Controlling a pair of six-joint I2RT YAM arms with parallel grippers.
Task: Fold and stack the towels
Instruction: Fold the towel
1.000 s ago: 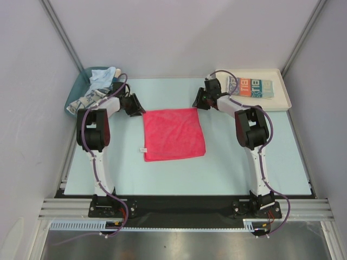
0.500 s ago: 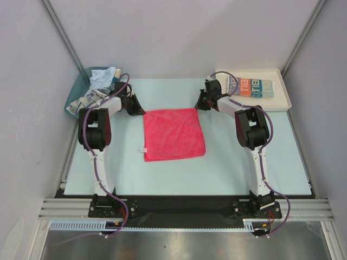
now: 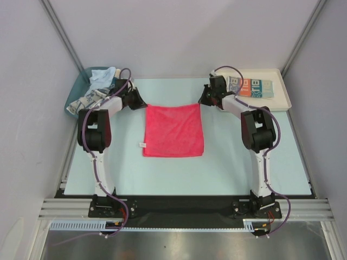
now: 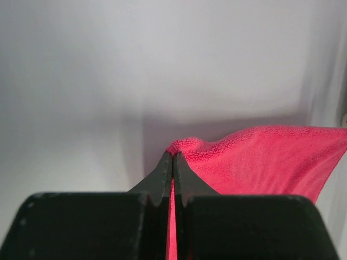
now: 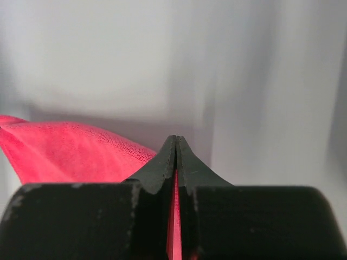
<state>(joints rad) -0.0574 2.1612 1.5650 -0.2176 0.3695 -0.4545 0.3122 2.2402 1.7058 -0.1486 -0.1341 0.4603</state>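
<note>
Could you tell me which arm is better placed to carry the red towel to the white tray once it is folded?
Likely the right. The right gripper, shut on a far corner of the red towel, sits beside the white tray; the left gripper holds the opposite corner, near the teal bin.

The top view is bright and even. Soft light comes from above, so the shadows on the pale bench (image 3: 244,162) are thin and faint. The metal strip (image 3: 179,246) at the bottom shines with a dull white glow. The side walls lean outward near the edges of the picture. The red towel (image 3: 173,130) looks sharp and very bright.

In both wrist views the wall behind is a smooth grey blur, lighter near the top. The left tool (image 4: 172,155) and right tool (image 5: 175,139) look dark, and their near parts are fuzzy. A soft grey shadow sits behind the towel in both.
</note>
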